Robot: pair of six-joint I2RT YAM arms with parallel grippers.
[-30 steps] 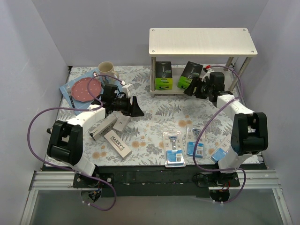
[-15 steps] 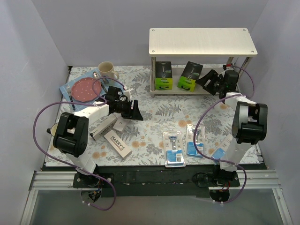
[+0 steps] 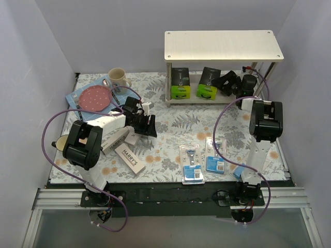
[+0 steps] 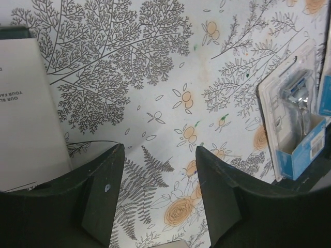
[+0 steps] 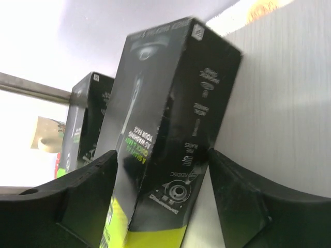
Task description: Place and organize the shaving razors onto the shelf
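Hovering over the flowered tablecloth [image 3: 176, 121], the left gripper [image 3: 149, 125] hangs open and empty, just beside the white razor boxes [image 3: 129, 157]. Two blister packs [image 3: 192, 163] lie flat mid-table. On the lower board of the shelf [image 3: 223, 45] stand two black-and-green boxes [image 3: 180, 82]; the right gripper [image 3: 226, 82], jaws spread wide, sits at the right-hand box [image 3: 208, 83], one finger either side.

The top camera looks down from behind the arms over the whole table [image 3: 170, 124]. The left wrist camera faces down, close, sharing one blister pack [image 4: 292, 119]. The right wrist camera sits close to a black-and-green box [image 5: 165, 129] on the shelf [image 3: 223, 45].
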